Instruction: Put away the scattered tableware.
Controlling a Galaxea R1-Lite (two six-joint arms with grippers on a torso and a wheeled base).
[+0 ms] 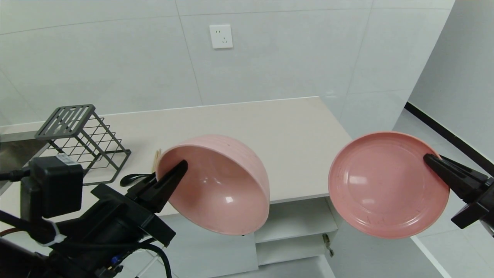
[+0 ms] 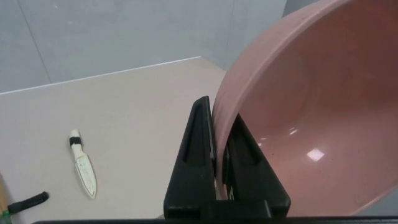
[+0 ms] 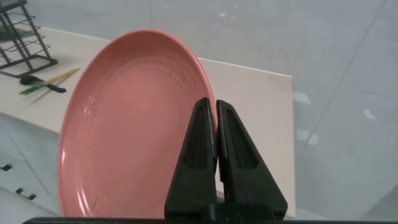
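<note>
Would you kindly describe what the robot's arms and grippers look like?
The left gripper and right gripper are matte black, each with long wedge-shaped fingers tapering to points. A boxy black camera module sits at the left wrist, with a white cable tie and black cables below.

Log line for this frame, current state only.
left hand: shut on pink bowl rim | right hand: shut on pink plate rim | both off counter | on it: wire rack, spoon
</note>
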